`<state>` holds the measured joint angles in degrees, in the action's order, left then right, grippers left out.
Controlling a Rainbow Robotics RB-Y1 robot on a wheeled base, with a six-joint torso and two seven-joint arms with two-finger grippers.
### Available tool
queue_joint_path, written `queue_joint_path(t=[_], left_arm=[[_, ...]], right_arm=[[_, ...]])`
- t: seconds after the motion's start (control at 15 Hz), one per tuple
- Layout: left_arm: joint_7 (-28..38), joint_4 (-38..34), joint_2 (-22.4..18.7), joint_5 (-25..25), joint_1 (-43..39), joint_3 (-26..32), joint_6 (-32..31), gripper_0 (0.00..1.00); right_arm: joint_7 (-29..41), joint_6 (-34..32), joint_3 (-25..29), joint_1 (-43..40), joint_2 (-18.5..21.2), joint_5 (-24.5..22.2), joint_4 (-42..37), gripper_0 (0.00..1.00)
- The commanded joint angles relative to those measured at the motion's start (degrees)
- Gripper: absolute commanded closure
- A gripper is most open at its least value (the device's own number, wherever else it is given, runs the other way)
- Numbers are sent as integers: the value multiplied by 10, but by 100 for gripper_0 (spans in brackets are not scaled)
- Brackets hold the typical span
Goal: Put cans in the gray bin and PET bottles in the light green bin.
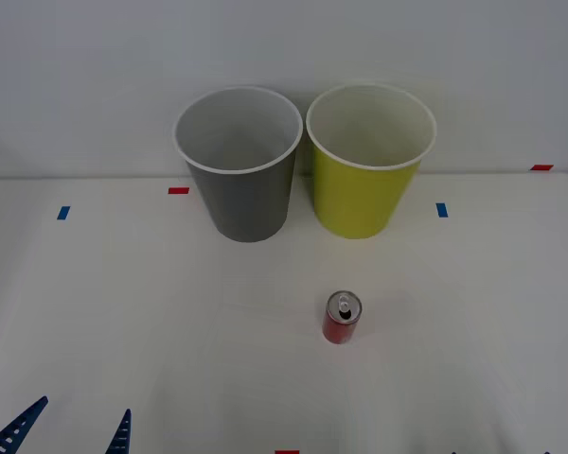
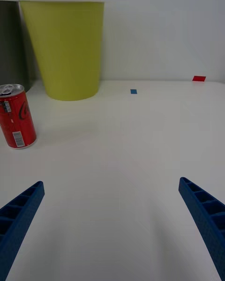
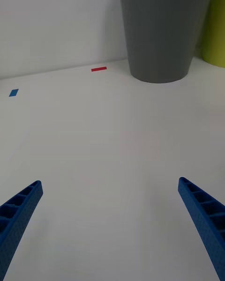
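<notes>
One red can point(image 1: 342, 317) upright, untouched; right gripper point(image 2: 112, 225) wide open, empty. Approach square, grip mid-body, then gray bin point(image 1: 239, 165).

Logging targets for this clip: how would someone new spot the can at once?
Start at the two tall bins at the back of the white table: the gray bin and the light green bin. In front of the green one stands the can, upright, red, silver-topped, far shorter than either.
</notes>
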<state>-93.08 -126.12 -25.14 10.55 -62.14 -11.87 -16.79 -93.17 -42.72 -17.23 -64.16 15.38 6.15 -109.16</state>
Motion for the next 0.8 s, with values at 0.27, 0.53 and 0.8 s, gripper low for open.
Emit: queue_joint_path(t=[0.27,0.53,0.8], left_arm=[[0,0,0,0,0,0,0,0],[0,0,0,0,0,0,0,0],[0,0,0,0,0,0,0,0]], right_arm=[[0,0,0,0,0,0,0,0],[0,0,0,0,0,0,0,0],[0,0,0,0,0,0,0,0]])
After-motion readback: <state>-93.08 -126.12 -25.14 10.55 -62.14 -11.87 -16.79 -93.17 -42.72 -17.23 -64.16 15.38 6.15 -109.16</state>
